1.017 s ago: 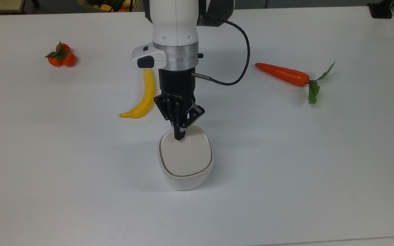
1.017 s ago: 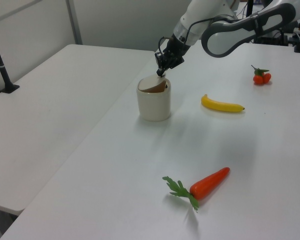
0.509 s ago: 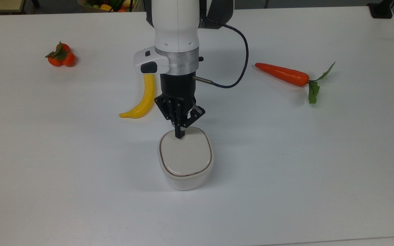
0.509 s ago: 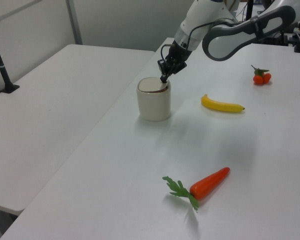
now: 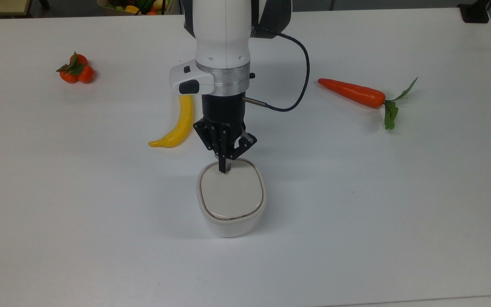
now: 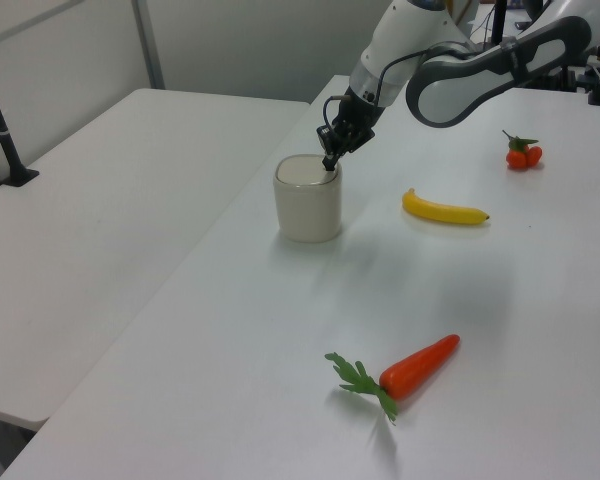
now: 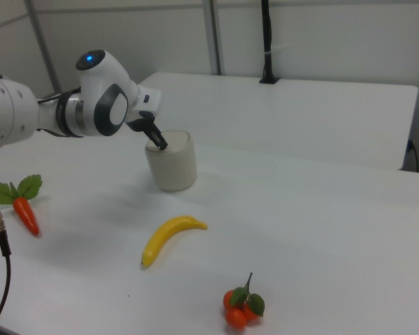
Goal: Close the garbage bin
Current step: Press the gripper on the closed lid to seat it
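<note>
The garbage bin (image 5: 231, 221) (image 6: 308, 208) (image 7: 173, 167) is a small white tub standing on the white table. Its cream-beige lid (image 5: 231, 194) lies flat inside the rim. My gripper (image 5: 224, 169) (image 6: 329, 165) (image 7: 160, 145) points down with its fingers shut together, their tips resting on the lid's far edge in the top view. Nothing is held between them.
A yellow banana (image 5: 179, 123) lies just left of the arm in the top view. A carrot (image 5: 356, 94) is to the right and small oranges (image 5: 75, 69) are at the far left. A second table (image 6: 110, 210) adjoins in the left view.
The lid has dropped from slightly tilted to flat in the rim. My gripper has moved down a little and stays shut on the lid's far edge.
</note>
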### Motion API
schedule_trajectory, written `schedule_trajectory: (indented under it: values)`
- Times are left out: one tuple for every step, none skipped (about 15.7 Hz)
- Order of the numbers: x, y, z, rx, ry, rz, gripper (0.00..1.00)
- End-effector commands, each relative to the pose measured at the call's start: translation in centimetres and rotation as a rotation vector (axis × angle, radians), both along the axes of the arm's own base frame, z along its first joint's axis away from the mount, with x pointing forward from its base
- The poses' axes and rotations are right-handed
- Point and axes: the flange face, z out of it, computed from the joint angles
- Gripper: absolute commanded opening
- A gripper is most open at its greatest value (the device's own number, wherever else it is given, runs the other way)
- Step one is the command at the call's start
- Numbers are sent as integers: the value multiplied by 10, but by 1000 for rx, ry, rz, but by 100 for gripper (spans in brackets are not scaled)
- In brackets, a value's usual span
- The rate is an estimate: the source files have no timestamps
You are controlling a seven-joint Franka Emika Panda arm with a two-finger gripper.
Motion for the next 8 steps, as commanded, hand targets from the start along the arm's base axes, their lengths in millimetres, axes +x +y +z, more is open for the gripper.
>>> schedule_trajectory:
  values:
    - [-5,1,-15,-20,40,22,0]
    - [-4,1,-17,-19,43,22,0]
    - [-4,1,-18,-20,43,23,0]
    - [-4,1,-19,-20,45,23,0]
    - [-4,1,-20,-20,46,23,0]
    - [-4,1,-18,-21,43,23,0]
    - [-4,0,-13,-21,37,22,0]
    - [-5,-2,-7,-19,30,18,0]
